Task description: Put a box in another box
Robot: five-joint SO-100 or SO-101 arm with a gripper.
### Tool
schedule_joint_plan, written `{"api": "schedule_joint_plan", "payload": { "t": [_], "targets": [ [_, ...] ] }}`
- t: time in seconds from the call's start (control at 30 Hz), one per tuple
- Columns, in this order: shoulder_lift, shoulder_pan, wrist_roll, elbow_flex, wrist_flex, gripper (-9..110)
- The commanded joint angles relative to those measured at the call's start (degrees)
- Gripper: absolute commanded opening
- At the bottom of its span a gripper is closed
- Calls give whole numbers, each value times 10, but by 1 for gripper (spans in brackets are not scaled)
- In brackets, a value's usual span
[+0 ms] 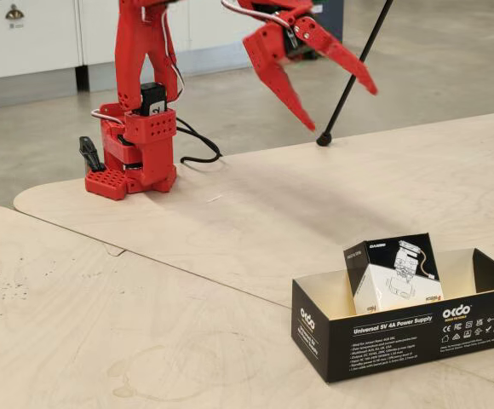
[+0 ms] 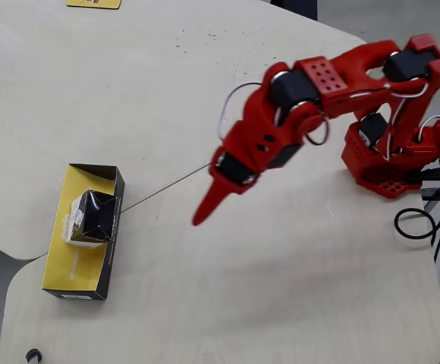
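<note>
Your small box (image 1: 392,274) sits inside the long black box (image 1: 404,336), lower right of the fixed view. Black half up, white half down, print and a product picture facing the camera. It is slightly tilted and sticks up above the long box's rim. In the overhead view the small box (image 2: 92,216) sits in the upper half of the long box (image 2: 61,284), at the frame's lower left, touching or nearly touching its right wall; the yellowish-tan floor shows below it.

Your gripper (image 1: 339,106) is up at top centre of the fixed view, well apart from both boxes, holding nothing. Jaws are spread apart, both red fingers pointing down and right. In the overhead view the gripper (image 2: 202,216) is at mid frame, tip aimed lower left toward the boxes, blurred; the fingers overlap there, so the gap doesn't show from that angle.

Arm base (image 2: 391,163) is at right of the overhead view, cables (image 2: 425,224) trailing off the table (image 2: 227,303) edge. A thin black rod (image 1: 353,72) stands on the table behind the gripper in the fixed view.
</note>
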Motion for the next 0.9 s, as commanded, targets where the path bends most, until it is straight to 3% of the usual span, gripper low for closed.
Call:
{"api": "schedule_joint_plan", "payload": {
  "t": [0.0, 0.3, 0.43, 0.6, 0.87],
  "targets": [
    [225, -45, -20, 229, -5, 28],
    [531, -33, -112, 606, -40, 15],
    [670, 32, -219, 717, -57, 8],
    [804, 124, -283, 793, -70, 7],
    [809, 176, -326, 845, -112, 1]
  ]
}}
